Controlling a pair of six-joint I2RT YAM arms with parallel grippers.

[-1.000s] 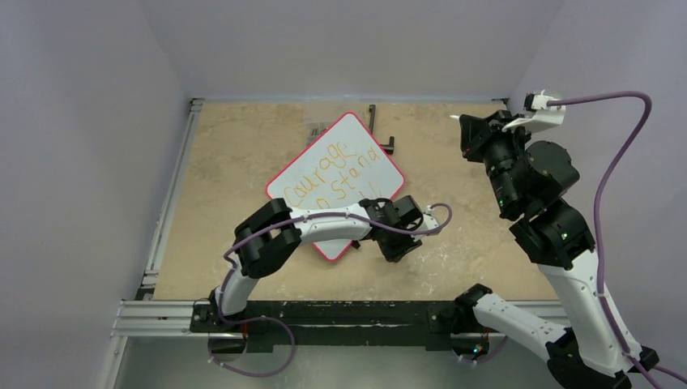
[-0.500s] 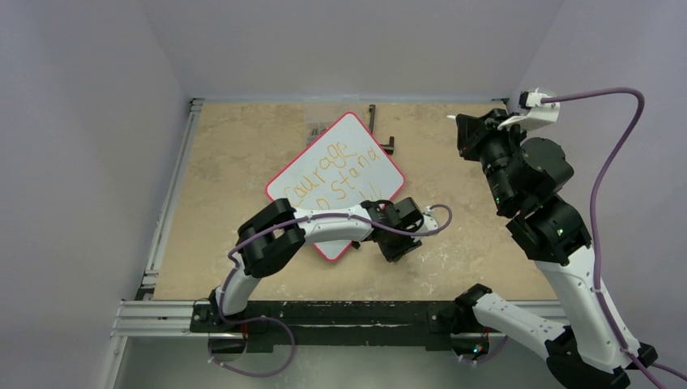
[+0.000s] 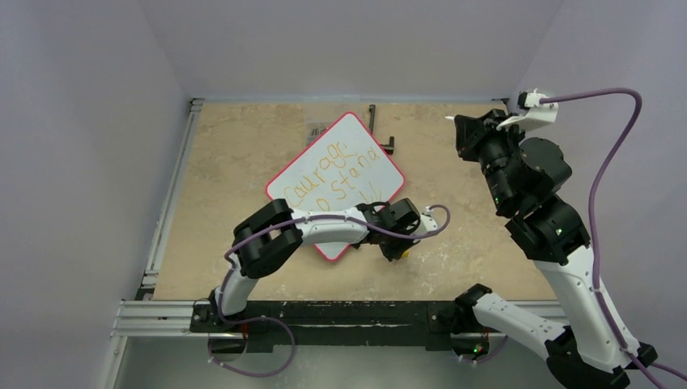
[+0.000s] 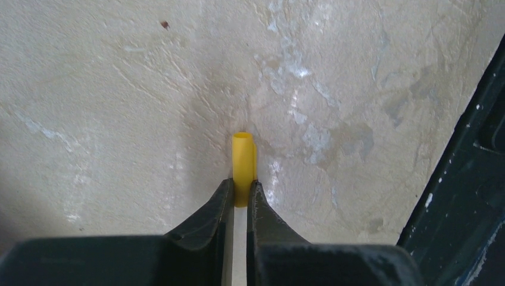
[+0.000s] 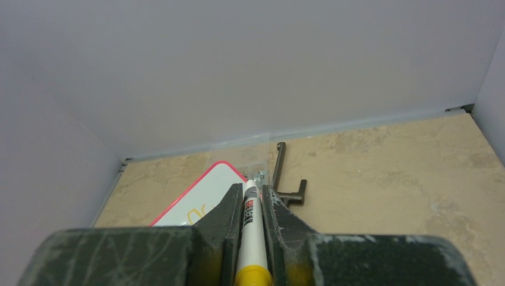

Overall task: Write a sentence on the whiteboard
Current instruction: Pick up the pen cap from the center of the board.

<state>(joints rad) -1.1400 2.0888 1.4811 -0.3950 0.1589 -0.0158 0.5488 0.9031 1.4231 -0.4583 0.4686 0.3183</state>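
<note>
The whiteboard (image 3: pixel 336 182) lies turned like a diamond on the table, red-rimmed, with the sentence (image 3: pixel 336 170) in orange-yellow lettering. My left arm crosses its lower corner and hides part of the lower lines. Just right of that corner, my left gripper (image 3: pixel 397 248) is down at the table, shut on a small yellow marker cap (image 4: pixel 243 158) that sticks out past the fingertips. My right gripper (image 3: pixel 463 130) is raised at the back right, shut on a white marker (image 5: pixel 250 229) with a yellow band. The whiteboard (image 5: pixel 199 196) lies below and beyond it.
A black L-shaped bracket (image 3: pixel 377 130) and small clips (image 3: pixel 316 130) lie behind the board. A metal rail (image 3: pixel 170 190) runs along the table's left edge. Walls close in at the back and on both sides. A dark black part (image 4: pixel 470 179) fills the right edge of the left wrist view.
My left gripper has closed on the yellow cap, which now shows beneath it in the top view. The right arm has shifted slightly, still gripping the marker.
</note>
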